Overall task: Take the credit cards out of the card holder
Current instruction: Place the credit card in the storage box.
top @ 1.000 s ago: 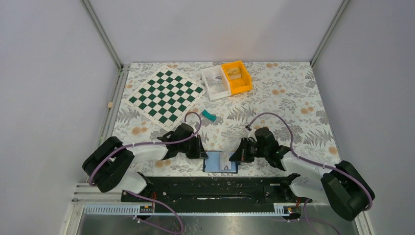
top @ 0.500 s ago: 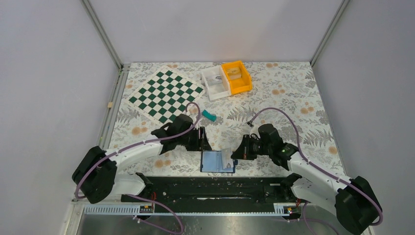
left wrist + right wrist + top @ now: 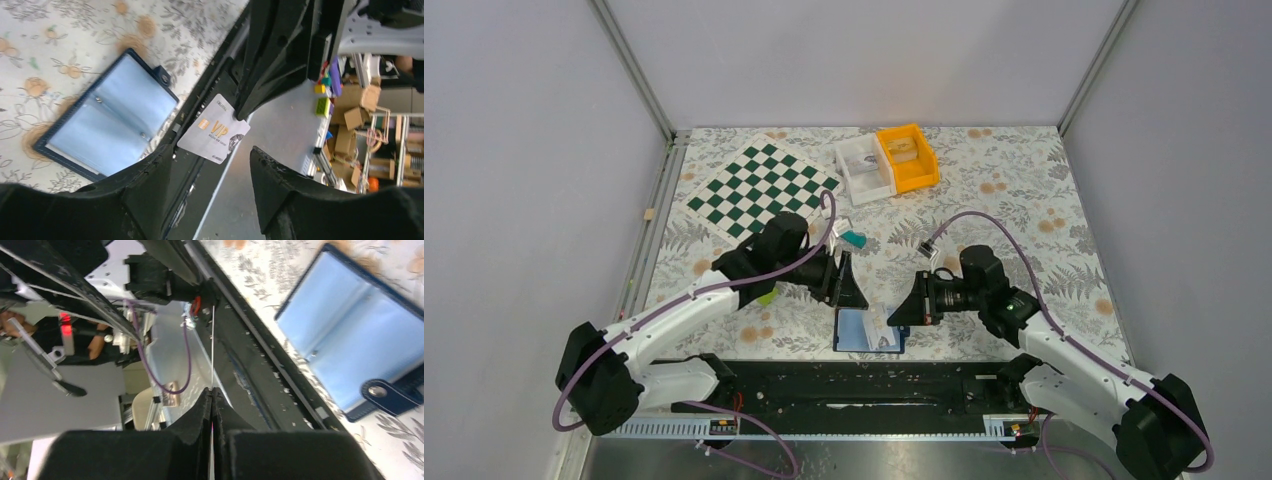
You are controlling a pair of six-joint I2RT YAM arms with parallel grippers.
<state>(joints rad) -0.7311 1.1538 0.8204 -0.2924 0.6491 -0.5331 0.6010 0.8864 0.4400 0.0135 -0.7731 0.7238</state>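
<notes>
One credit card (image 3: 214, 129) out of the card holder (image 3: 869, 330), hanging in the air well above it, pinched by one corner only in the right gripper (image 3: 211, 395), clamped tight on the card. Holder lying open and flat at the near edge of the table (image 3: 1024, 200), just beside the black rail (image 3: 864, 385). More cards behind the pale blue panels: cannot tell. Left gripper (image 3: 849, 285) part open, holding nothing, hovering near the holder's far edge. Risks, as a judgement: thin corner pinch, so could pivot or slip and drop onto the rail; arms close together, so could clash on a careless move. Count: one card seen, one holder, two bins (white bin (image 3: 842, 165), orange bin (image 3: 914, 180)), one chessboard (image 3: 762, 195), one teal block (image 3: 853, 238).
</notes>
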